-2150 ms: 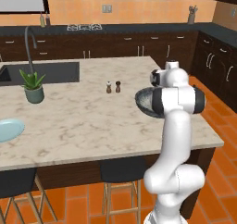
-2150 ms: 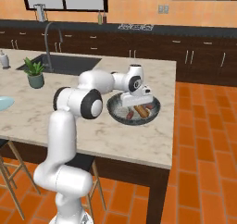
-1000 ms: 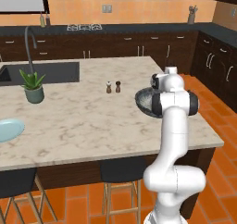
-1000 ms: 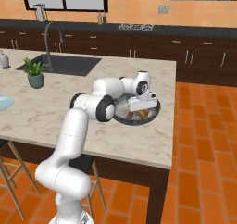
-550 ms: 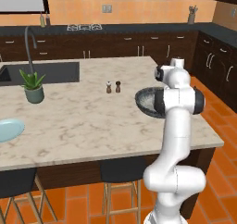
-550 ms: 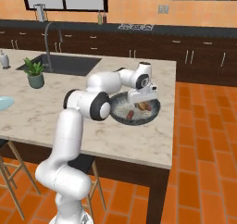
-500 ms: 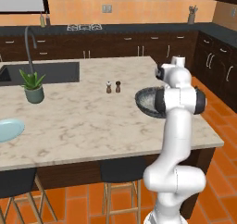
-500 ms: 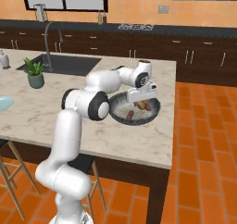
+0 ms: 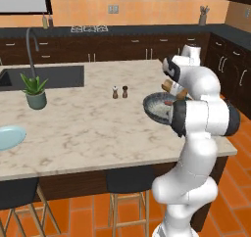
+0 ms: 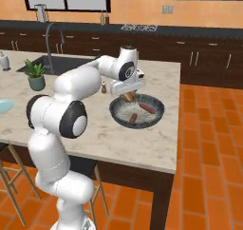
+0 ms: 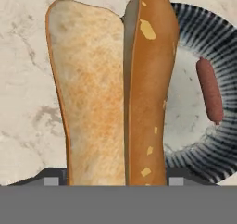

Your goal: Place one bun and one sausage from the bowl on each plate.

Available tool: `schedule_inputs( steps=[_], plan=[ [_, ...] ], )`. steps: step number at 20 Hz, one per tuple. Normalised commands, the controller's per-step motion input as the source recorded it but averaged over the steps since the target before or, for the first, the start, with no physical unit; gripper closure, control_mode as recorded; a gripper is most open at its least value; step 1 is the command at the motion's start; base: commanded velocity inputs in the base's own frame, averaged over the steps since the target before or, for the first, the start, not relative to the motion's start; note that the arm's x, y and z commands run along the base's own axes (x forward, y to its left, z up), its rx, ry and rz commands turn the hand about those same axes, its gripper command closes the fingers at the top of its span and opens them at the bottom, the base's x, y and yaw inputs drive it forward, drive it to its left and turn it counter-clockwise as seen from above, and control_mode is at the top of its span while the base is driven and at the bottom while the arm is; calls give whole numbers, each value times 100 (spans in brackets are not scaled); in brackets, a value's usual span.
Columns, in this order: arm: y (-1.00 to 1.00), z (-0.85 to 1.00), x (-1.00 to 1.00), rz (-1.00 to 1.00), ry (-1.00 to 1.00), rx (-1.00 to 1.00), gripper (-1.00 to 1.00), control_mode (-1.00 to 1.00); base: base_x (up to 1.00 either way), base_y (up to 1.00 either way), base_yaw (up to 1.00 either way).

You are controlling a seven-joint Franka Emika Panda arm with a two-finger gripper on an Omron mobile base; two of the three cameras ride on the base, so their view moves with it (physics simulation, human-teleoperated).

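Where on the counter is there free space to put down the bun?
The marble between the plant, the shakers and the blue plate is bare. It is crowded near the bowl, where the pincer holds the bun over the rim.

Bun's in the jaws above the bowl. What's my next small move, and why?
Probably lift a little and start swinging left toward the pale blue plate. The gripper holds the bun just above the bowl, where two sausages remain, and the plate has no bun on it yet.
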Motion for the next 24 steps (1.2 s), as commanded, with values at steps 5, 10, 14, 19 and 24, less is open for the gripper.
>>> schedule_inputs(
  steps=[5, 10, 14, 19, 24],
  plan=[
    [68, 61, -100, 8, -32, -8, 100, -100, 0, 0, 0],
    [57, 49, -100, 10, -39, -14, 100, -100, 0, 0, 0],
    [24, 67, -89, 15, -20, -15, 100, -100, 0, 0, 0],
    [3, 0, 0, 1, 4, -2, 100, -100, 0, 0, 0],
    [0, 0, 0, 0, 0, 0, 100, 100, 0, 20, 1]
  ],
)
